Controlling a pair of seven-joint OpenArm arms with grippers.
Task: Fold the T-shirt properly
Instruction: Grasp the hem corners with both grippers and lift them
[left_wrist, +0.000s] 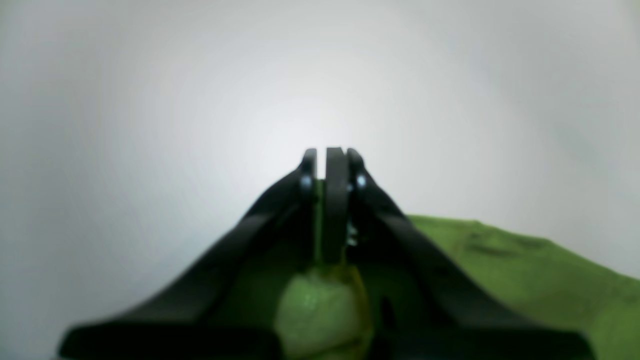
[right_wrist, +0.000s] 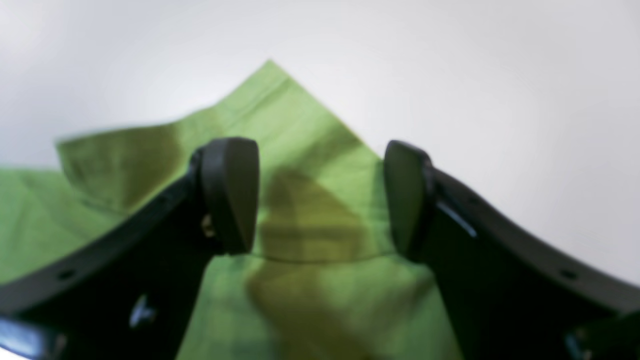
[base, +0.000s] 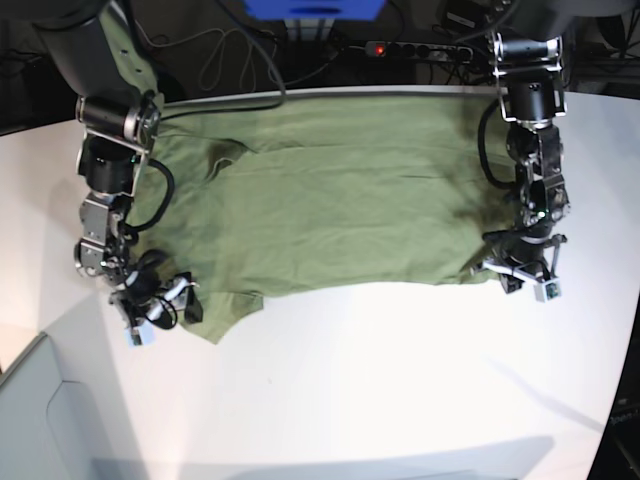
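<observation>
T-shirt (base: 340, 200) spread flat on white worktop (base: 400, 380); left gripper (left_wrist: 331, 165) clamped on its hem corner, right gripper (right_wrist: 320, 195) part open over a sleeve

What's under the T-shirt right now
The T-shirt lies spread flat on the white table, which shows all around its near edge. Whatever lies beneath the cloth itself is covered; no bulge suggests anything there.
</observation>
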